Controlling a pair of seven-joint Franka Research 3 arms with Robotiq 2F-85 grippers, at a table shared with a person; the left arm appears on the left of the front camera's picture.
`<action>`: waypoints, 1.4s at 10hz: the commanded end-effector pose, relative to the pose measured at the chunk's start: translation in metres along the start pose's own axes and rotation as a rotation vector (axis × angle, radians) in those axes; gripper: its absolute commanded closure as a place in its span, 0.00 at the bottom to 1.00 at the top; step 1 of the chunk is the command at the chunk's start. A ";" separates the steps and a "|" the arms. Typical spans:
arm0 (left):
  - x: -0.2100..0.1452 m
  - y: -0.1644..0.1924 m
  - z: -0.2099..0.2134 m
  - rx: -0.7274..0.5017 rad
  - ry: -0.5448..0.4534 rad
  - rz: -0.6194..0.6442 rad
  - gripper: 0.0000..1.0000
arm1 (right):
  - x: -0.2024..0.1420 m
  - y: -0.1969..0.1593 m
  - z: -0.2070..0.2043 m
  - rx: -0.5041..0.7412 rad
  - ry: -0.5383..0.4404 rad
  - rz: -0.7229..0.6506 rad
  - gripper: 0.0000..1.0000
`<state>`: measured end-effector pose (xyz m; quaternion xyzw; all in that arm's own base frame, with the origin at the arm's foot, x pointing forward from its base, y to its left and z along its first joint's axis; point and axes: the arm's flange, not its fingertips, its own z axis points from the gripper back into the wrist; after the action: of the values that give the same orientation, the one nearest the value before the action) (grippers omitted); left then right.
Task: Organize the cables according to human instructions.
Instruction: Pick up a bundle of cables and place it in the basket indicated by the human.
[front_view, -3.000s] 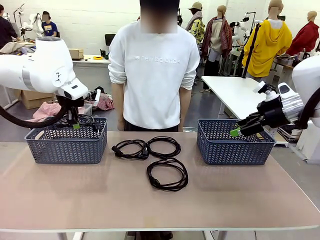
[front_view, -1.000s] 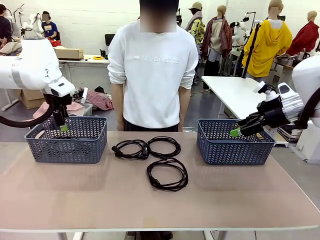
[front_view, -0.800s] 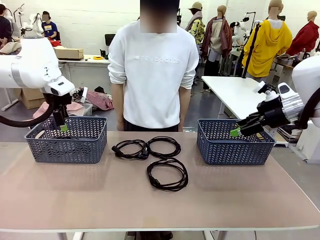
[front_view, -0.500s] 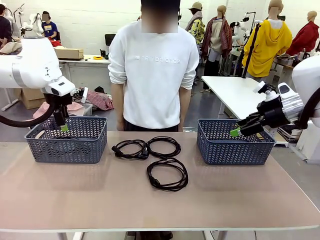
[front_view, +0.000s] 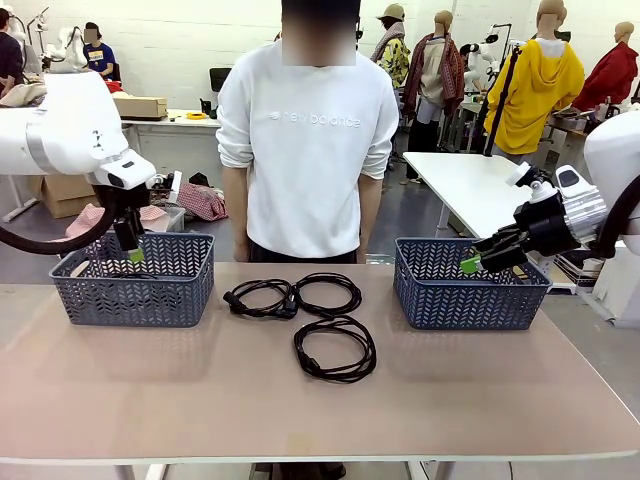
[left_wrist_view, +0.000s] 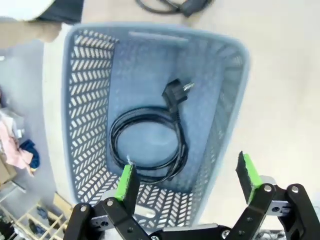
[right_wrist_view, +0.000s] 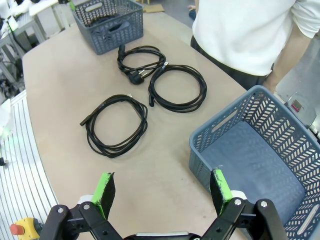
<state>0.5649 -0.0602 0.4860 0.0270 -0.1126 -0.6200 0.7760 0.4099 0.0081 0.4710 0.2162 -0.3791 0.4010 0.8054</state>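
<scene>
Lower centre of frame: nearest cable (front_view: 371, 352) is best gripped across one side of its coil | behind it: two farther cables (front_view: 291, 303) | left basket (front_view: 132, 290), frame left: fourth cable (left_wrist_view: 181, 145) inside | left gripper (front_view: 131, 252), right gripper (front_view: 472, 264): both spread wide, nothing held
</scene>
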 end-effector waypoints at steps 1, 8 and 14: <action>0.004 -0.042 0.021 -0.005 -0.083 -0.003 0.00 | 0.002 -0.004 -0.003 0.004 -0.034 0.021 0.00; 0.021 -0.139 0.035 -0.122 -0.279 -0.048 0.00 | 0.002 -0.004 -0.003 0.004 -0.034 0.021 0.00; 0.032 -0.155 0.023 -0.136 -0.247 -0.055 0.00 | 0.002 -0.004 -0.003 0.004 -0.034 0.021 0.00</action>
<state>0.4165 -0.1267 0.4828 -0.0994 -0.1623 -0.6490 0.7366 0.4100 0.0081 0.4711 0.2162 -0.3790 0.4012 0.8054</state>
